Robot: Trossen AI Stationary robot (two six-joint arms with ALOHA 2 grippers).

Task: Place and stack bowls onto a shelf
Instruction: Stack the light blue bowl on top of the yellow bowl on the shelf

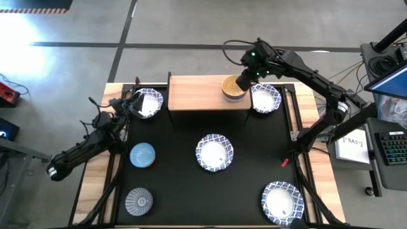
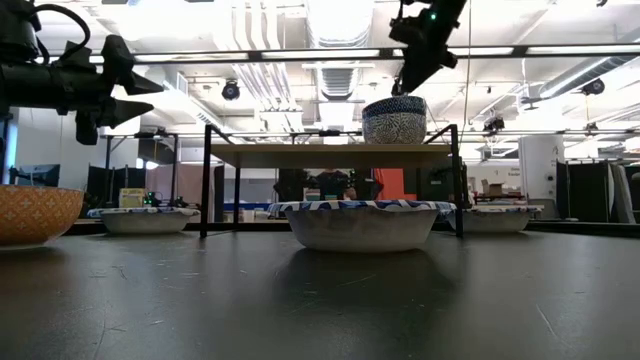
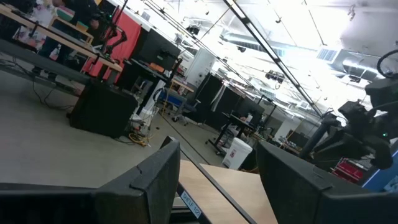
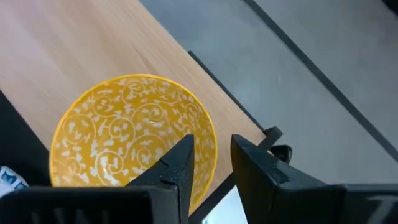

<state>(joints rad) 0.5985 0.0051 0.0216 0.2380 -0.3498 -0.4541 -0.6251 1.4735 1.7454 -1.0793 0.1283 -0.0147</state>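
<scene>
A white bowl [image 2: 360, 226] with a blue rim lies nearest the low camera, mid-table. The right gripper [image 4: 211, 163] hangs just above the yellow bowl's [image 4: 134, 138] rim at the shelf's [image 1: 194, 93] right end. The left gripper [image 1: 129, 104] hangs released over the table's far-left corner. Four white bowls, one blue [image 1: 142, 155], one grey [image 1: 138, 201].
</scene>
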